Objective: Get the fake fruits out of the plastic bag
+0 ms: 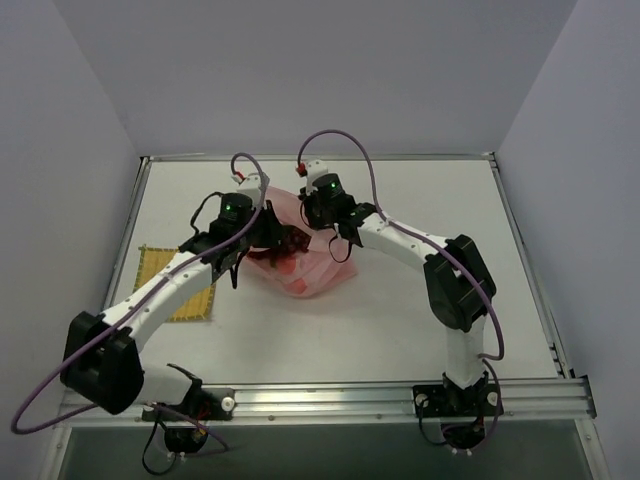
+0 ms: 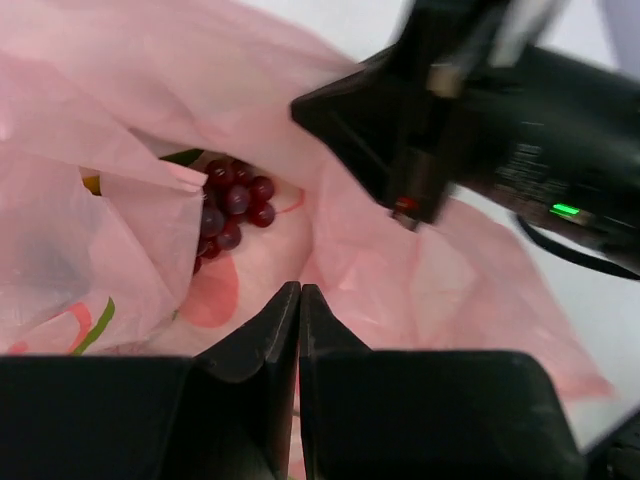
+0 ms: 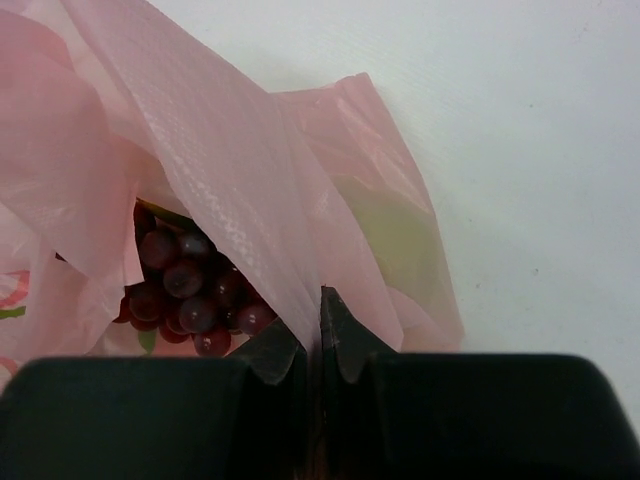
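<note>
Right claw (image 3: pixel 320 305) pinches the plastic bag (image 3: pixel 235 170) film; left claw (image 2: pixel 299 298) clenched on nothing; fake fruits (image 3: pixel 190 290) (a dark grape cluster) sit inside, ahead-left of both.

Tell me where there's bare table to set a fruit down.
Bare table between the plastic bag and the near rail, and along the right edge beyond the right arm. Crowded mid-table, where left tool is shut on nothing and right tool pinches the bag; left arm overhangs the yellow mat.

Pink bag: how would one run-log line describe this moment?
left tool: shut, empty | right tool: shut on plastic bag | grapes: inside bag
</note>
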